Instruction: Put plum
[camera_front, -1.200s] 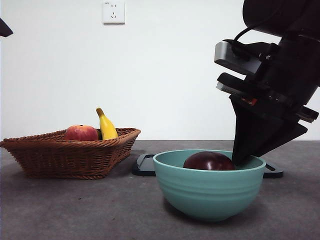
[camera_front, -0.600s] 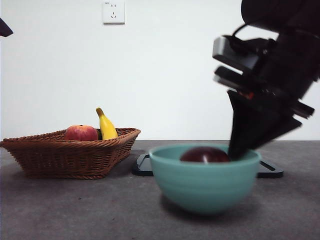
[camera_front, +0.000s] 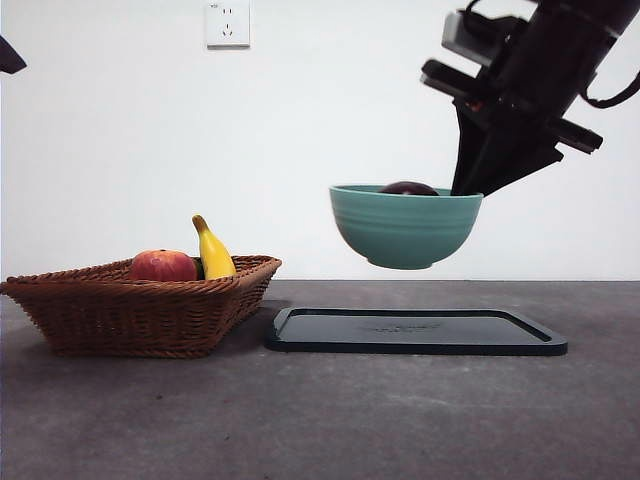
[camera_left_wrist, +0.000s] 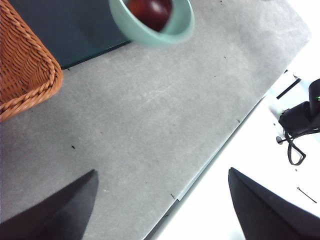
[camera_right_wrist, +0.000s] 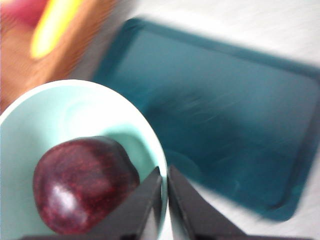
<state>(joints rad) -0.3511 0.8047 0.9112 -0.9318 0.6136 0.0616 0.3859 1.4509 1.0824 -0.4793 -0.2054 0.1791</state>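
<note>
the bowl (camera_front: 405, 228) is pinched by its rim in the right gripper (camera_right_wrist: 165, 200); if tilted, the plum (camera_right_wrist: 85, 185) could be spilled.

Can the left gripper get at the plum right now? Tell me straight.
Probably not easily. The plum sits in the bowl, which the right gripper holds by its rim in the air above the tray; the left gripper waits open, well away.

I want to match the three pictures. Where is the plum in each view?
Front view: plum just shows above the rim of the lifted bowl.
Left wrist view: at the top edge, inside the bowl.
Right wrist view: lower left, in the bowl.
Shared landmark: dark tray.
</note>
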